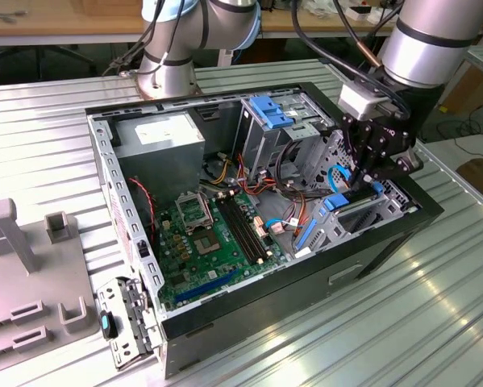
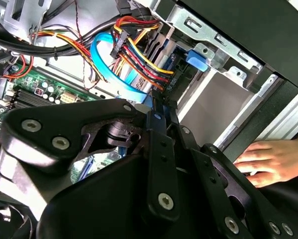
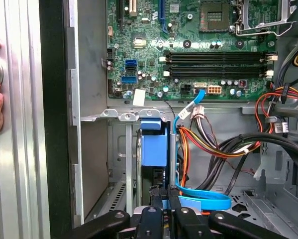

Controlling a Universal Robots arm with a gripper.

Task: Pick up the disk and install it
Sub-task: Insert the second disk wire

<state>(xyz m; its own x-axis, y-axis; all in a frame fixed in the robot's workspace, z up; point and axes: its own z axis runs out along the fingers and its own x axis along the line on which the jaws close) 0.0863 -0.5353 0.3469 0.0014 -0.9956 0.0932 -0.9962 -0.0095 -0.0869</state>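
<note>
The arm's black, linkage-jointed hand (image 1: 368, 173) reaches down into the drive cage at the front corner of an open black tower case (image 1: 386, 250), which lies on its side on a ribbed metal surface (image 1: 346, 339). In the first wrist view its fingers (image 3: 169, 196) stand pressed close together on a thin upright edge with bright blue plastic; this looks like the disk (image 3: 153, 144) standing on edge in the bay, its blue carrier showing beside a bare metal bay wall. Whether the fingers truly pinch it I cannot tell.

A green motherboard (image 1: 217, 234) with four long black memory slots and a square processor socket fills the case floor. A flat light-blue ribbon cable (image 3: 203, 201) loops beside the hand, next to a bundle of red, yellow, orange and black wires (image 2: 139, 55). A grey boxy power supply (image 1: 160, 137) with a white label sits in the far corner.

A person's hand (image 2: 273, 162) rests just outside the case wall.
</note>
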